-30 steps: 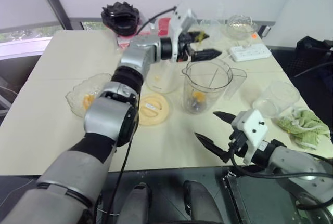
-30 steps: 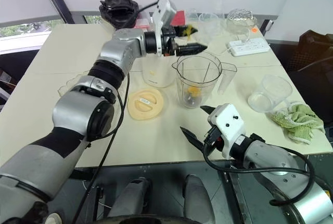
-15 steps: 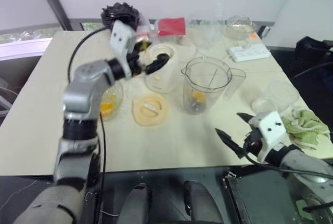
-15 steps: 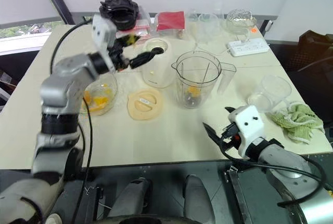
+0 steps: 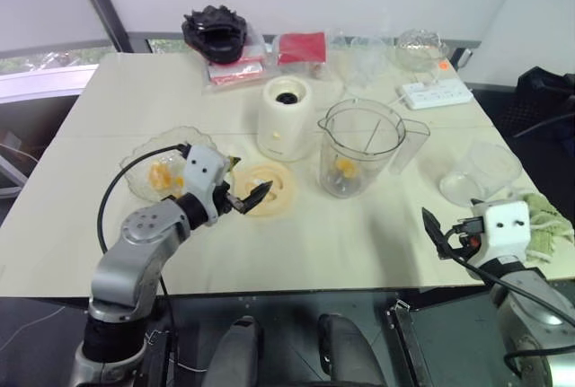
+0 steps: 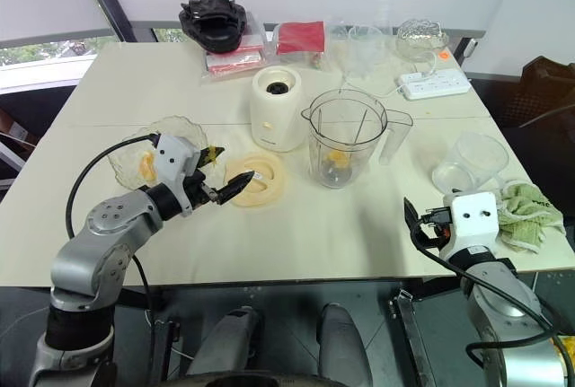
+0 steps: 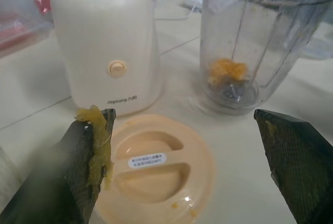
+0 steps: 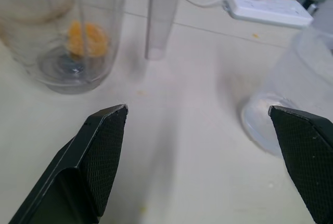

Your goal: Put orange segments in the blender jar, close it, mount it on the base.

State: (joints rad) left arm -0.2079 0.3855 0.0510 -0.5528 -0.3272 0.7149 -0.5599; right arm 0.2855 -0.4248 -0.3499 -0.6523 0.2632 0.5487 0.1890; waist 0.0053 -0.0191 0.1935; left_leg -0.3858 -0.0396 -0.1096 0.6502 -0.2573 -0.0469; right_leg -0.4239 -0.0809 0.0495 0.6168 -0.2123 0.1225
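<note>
The clear blender jar (image 5: 361, 146) stands upright at mid-table with orange segments (image 5: 343, 168) on its blade, also seen through its wall as orange segments (image 7: 227, 71). The cream-white base (image 5: 287, 118) stands just left of the jar. More segments lie in a scalloped glass bowl (image 5: 160, 174) on the left. My left gripper (image 5: 243, 180) hovers open between that bowl and the pale-yellow lid (image 5: 269, 191), holding nothing, with orange pulp stuck to one finger (image 7: 95, 135). My right gripper (image 5: 440, 233) is open and empty at the table's front right edge.
A clear plastic cup (image 5: 476, 171) and a green cloth (image 5: 548, 218) lie at the right edge. At the back are a white power strip (image 5: 435, 94), a red packet (image 5: 301, 46), a black object (image 5: 216, 32) and glassware (image 5: 415, 44).
My left arm swung back from above the jar, past the base, down to beside the lid. My right gripper moved right toward the table's edge.
</note>
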